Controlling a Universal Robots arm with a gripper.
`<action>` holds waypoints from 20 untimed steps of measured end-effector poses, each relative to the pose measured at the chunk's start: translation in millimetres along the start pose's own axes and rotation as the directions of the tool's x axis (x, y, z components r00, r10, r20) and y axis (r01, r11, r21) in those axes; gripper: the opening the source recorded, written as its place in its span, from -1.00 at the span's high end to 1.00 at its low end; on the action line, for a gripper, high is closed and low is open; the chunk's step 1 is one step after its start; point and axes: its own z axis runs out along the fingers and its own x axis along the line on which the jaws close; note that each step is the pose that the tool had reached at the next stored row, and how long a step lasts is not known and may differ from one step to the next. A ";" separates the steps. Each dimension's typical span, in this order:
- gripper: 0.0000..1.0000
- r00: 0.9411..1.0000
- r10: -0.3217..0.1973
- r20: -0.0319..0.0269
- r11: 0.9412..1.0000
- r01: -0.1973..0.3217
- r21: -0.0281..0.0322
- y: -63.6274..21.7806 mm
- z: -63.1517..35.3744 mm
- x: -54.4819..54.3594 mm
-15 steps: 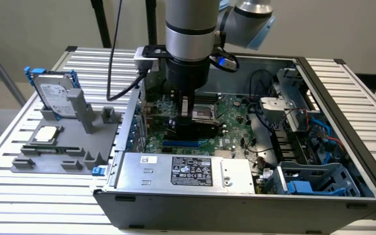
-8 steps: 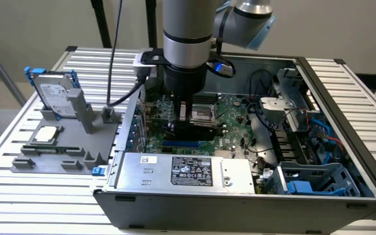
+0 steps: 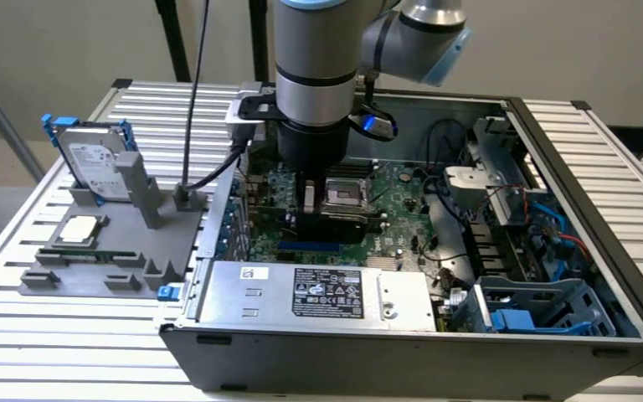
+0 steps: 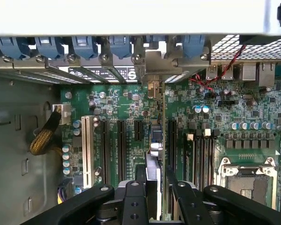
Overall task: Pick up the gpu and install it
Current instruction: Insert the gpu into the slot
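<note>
GPU (image 4: 152,161) is clamped edge-on between the fingers of the gripper (image 4: 152,199), standing upright over the motherboard (image 4: 215,112) among the expansion slots (image 4: 121,150). By my read that lines its lower edge up with a slot, and its silver bracket (image 4: 154,77) is up against the case's rear openings. The arm (image 3: 316,67) drops straight down, wrist vertical, into the open computer case (image 3: 411,356) on the worktop (image 3: 9,335).

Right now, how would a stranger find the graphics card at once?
Look inside the open computer case, on the green motherboard. The graphics card stands on edge there, clamped between the robot's jaws. Unlike the empty slots beside it, it is a thin black upright card.
</note>
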 end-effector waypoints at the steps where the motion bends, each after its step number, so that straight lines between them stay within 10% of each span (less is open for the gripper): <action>1: 0.47 1.000 0.000 0.000 1.000 0.000 0.000 0.0 0.0 0.0; 10: 0.47 1.000 0.000 0.000 1.000 0.000 -0.002 1.5 1.7 0.0; 20: 0.47 1.000 0.000 0.000 1.000 0.000 -0.018 1.5 5.0 0.0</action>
